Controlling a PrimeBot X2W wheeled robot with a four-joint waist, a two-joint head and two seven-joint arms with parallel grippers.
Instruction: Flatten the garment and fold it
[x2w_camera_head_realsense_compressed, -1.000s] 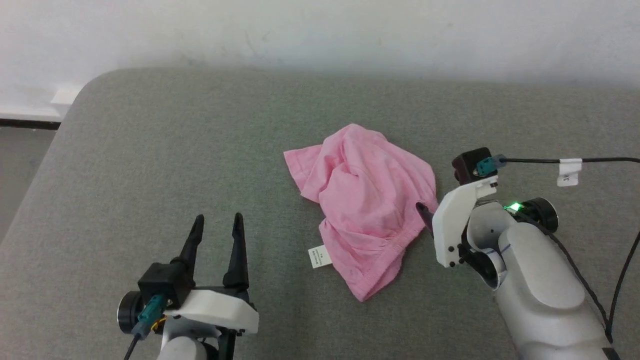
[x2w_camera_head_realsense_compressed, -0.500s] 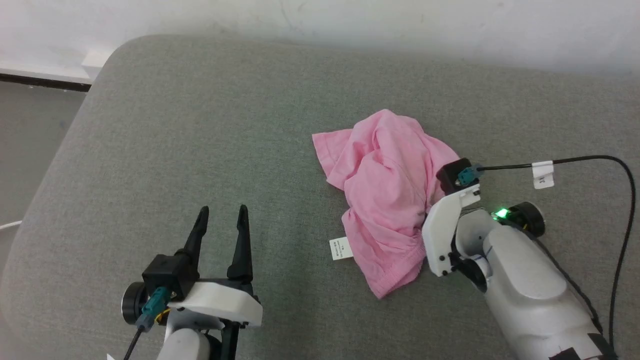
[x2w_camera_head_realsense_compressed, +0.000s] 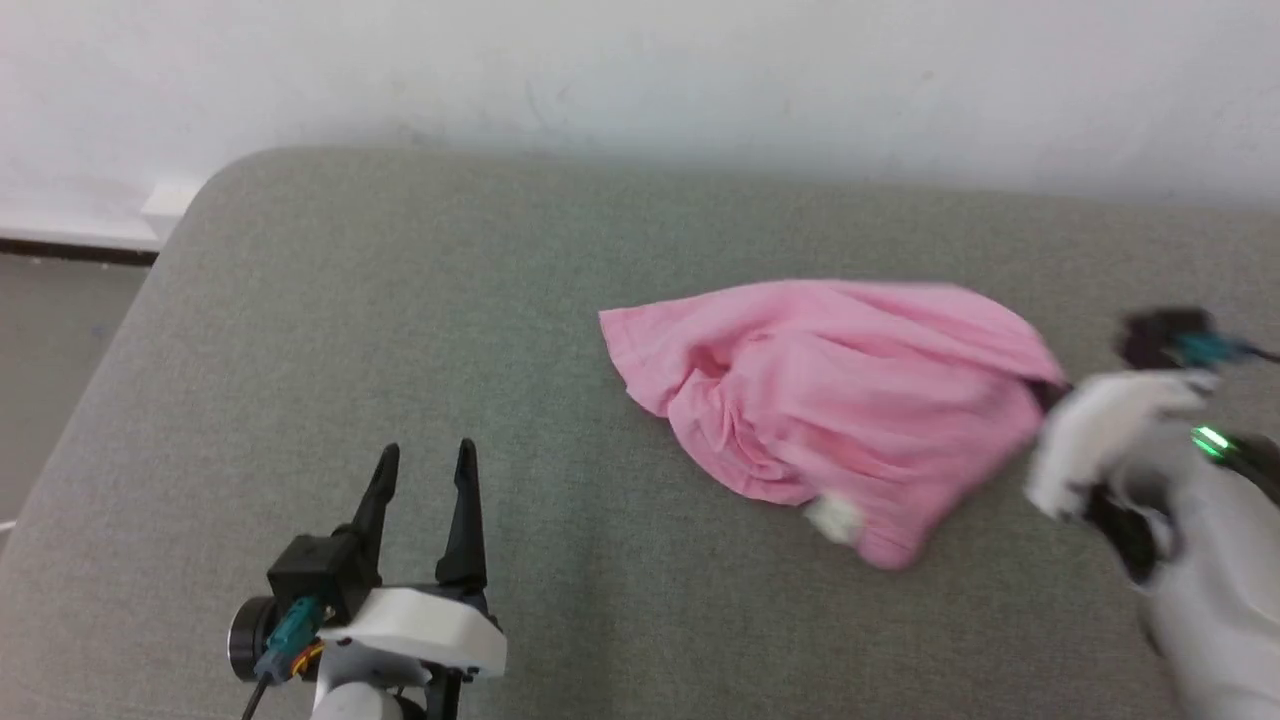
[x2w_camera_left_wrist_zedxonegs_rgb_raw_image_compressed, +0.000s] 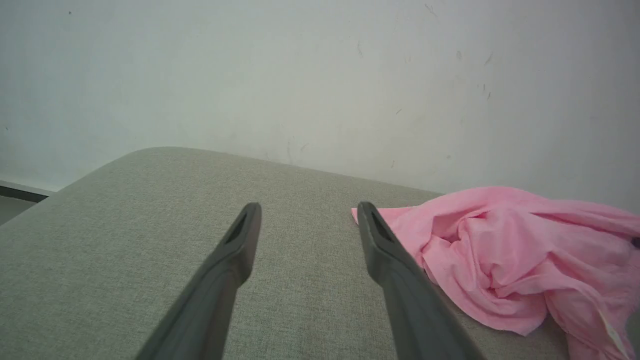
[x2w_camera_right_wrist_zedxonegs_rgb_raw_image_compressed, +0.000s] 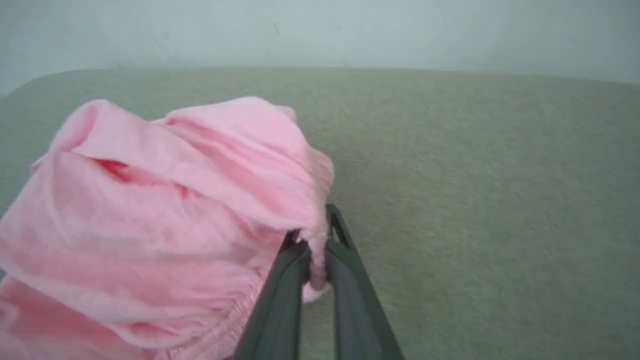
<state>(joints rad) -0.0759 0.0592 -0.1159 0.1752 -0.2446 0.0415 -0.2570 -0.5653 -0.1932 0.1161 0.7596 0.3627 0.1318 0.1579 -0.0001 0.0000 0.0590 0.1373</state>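
The pink garment (x2w_camera_head_realsense_compressed: 830, 400) lies stretched sideways across the grey cushion (x2w_camera_head_realsense_compressed: 400, 330), with its white label (x2w_camera_head_realsense_compressed: 835, 518) blurred at its near edge. My right gripper (x2w_camera_right_wrist_zedxonegs_rgb_raw_image_compressed: 314, 239) is shut on the garment (x2w_camera_right_wrist_zedxonegs_rgb_raw_image_compressed: 165, 200), pinching its gathered edge between both fingers. In the head view the right gripper (x2w_camera_head_realsense_compressed: 1045, 395) sits at the garment's right end, blurred by motion. My left gripper (x2w_camera_head_realsense_compressed: 422, 465) stands open at the lower left, apart from the cloth. In the left wrist view the left gripper (x2w_camera_left_wrist_zedxonegs_rgb_raw_image_compressed: 305, 220) is open, with the garment (x2w_camera_left_wrist_zedxonegs_rgb_raw_image_compressed: 505, 255) to its right, the right fingertip overlapping the cloth's corner.
A pale wall (x2w_camera_head_realsense_compressed: 640, 70) runs behind the cushion. The cushion's rounded left corner (x2w_camera_head_realsense_compressed: 210, 180) drops off to a floor and a baseboard (x2w_camera_head_realsense_compressed: 70, 245). Bare grey fabric spreads to the left of the garment and in front of it.
My right gripper has closed on the garment's right edge and pulled it to the right, spreading the crumpled heap into a wider shape. The head camera has shifted. The left gripper stays open.
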